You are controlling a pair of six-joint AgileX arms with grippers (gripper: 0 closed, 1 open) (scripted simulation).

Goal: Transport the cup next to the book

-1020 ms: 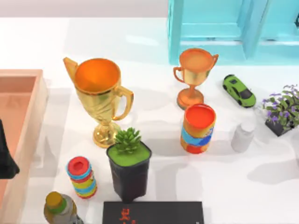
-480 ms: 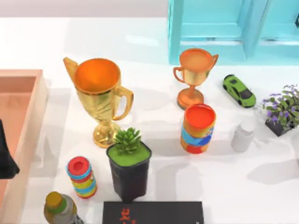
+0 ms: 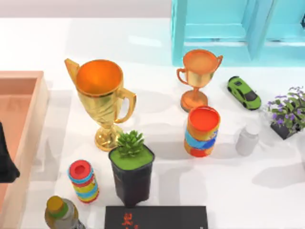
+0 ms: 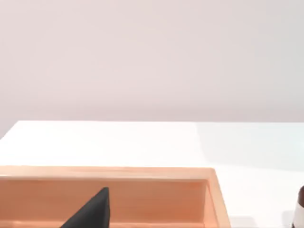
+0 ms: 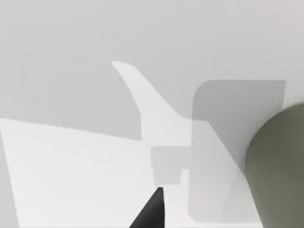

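Note:
The cup (image 3: 202, 131), banded in orange, blue, yellow and red with a red-orange inside, stands upright right of the table's middle, just in front of the bronze trophy (image 3: 198, 76). The black book (image 3: 156, 217) with small red characters lies flat at the front edge, partly cut off, to the front left of the cup. My left arm (image 3: 5, 160) hangs at the left edge over a wooden tray (image 3: 26, 124); a dark tip of its gripper (image 4: 92, 211) shows above the tray (image 4: 142, 197). A dark tip of my right gripper (image 5: 152, 211) hovers over bare white table, far from the cup.
Between cup and book's left end stands a black plant pot (image 3: 132, 171). A tall gold trophy (image 3: 102, 102), a striped stack (image 3: 83, 181) and a yellow-capped bottle (image 3: 61, 212) stand left. Right of the cup are a white bottle (image 3: 247, 139), a green car (image 3: 243, 92) and purple flowers (image 3: 288, 112).

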